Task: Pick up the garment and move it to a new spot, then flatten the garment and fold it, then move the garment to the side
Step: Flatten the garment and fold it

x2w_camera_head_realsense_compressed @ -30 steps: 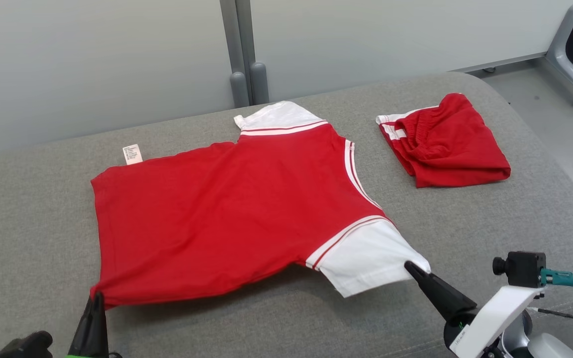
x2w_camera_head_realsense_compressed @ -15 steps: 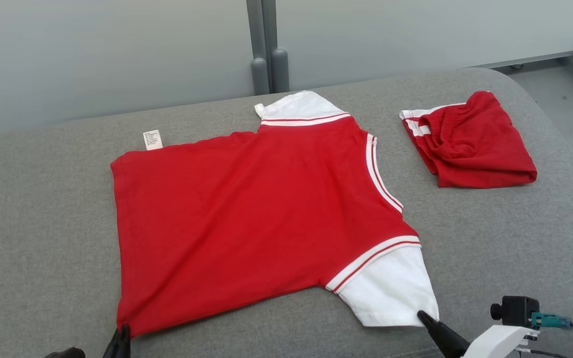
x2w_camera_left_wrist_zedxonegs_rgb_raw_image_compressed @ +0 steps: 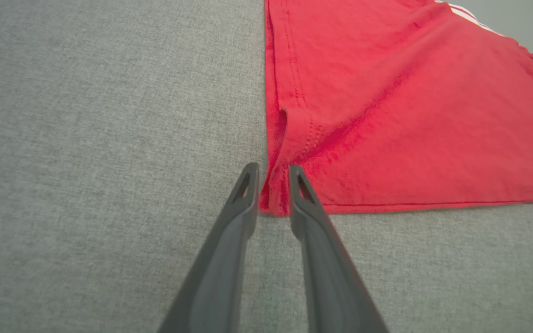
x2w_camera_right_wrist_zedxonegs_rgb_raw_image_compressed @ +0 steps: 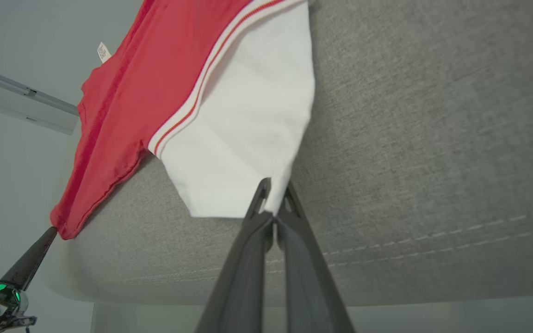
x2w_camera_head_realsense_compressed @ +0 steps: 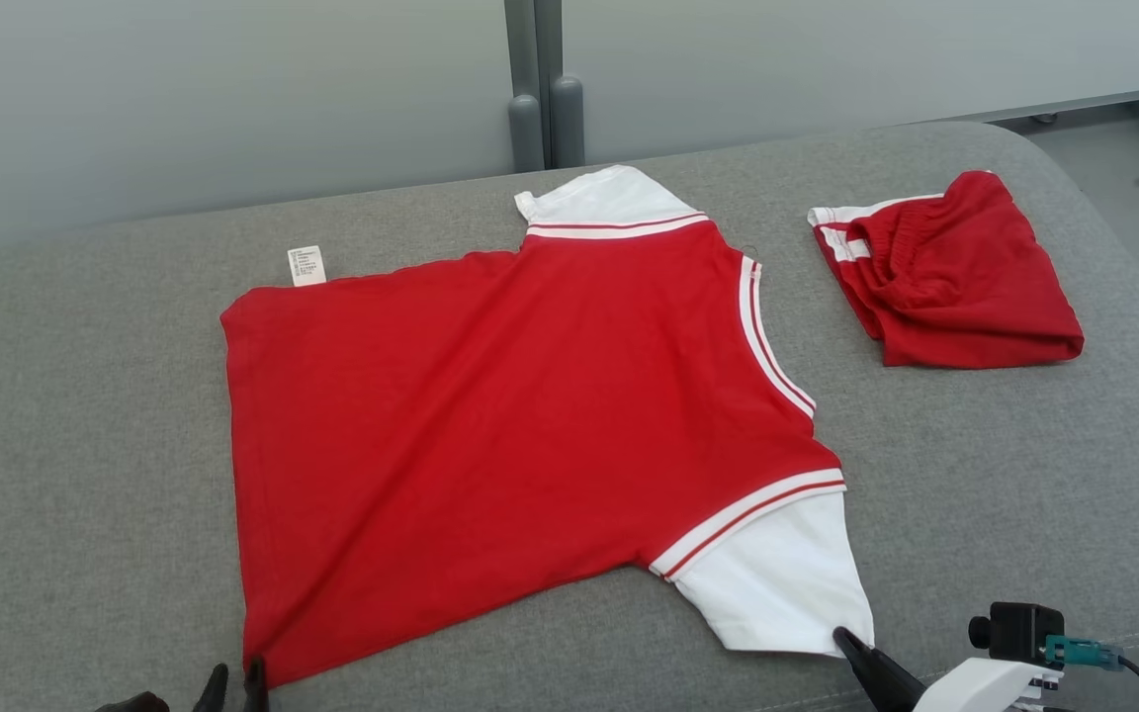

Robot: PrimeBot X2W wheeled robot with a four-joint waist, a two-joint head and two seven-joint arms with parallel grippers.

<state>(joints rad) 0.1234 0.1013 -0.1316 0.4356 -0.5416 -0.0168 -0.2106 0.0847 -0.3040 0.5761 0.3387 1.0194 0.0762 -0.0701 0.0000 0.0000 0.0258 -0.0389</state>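
The garment [x2w_camera_head_realsense_compressed: 490, 415], a red T-shirt with white sleeves and striped trim, lies spread flat on the grey padded surface [x2w_camera_head_realsense_compressed: 85, 445]. My left gripper [x2w_camera_head_realsense_compressed: 233, 682] is at its near-left hem corner. In the left wrist view the fingers [x2w_camera_left_wrist_zedxonegs_rgb_raw_image_compressed: 273, 173] stand slightly apart, with the red corner [x2w_camera_left_wrist_zedxonegs_rgb_raw_image_compressed: 410, 115] lying between them. My right gripper [x2w_camera_head_realsense_compressed: 841, 636] is at the tip of the near white sleeve. The right wrist view shows its fingers [x2w_camera_right_wrist_zedxonegs_rgb_raw_image_compressed: 273, 187] shut on the sleeve's edge [x2w_camera_right_wrist_zedxonegs_rgb_raw_image_compressed: 238, 129].
Folded red shorts [x2w_camera_head_realsense_compressed: 955, 272] with white stripes lie at the far right. A white label [x2w_camera_head_realsense_compressed: 307, 265] sticks out at the shirt's far-left edge. A grey post [x2w_camera_head_realsense_compressed: 540, 89] and wall panels stand behind. The cushion's rounded front edge [x2w_camera_right_wrist_zedxonegs_rgb_raw_image_compressed: 387, 277] is just below my grippers.
The head camera has shifted. The shirt's near edge has settled flat onto the surface. My left fingers have parted a little at the hem corner. The right gripper still holds the sleeve.
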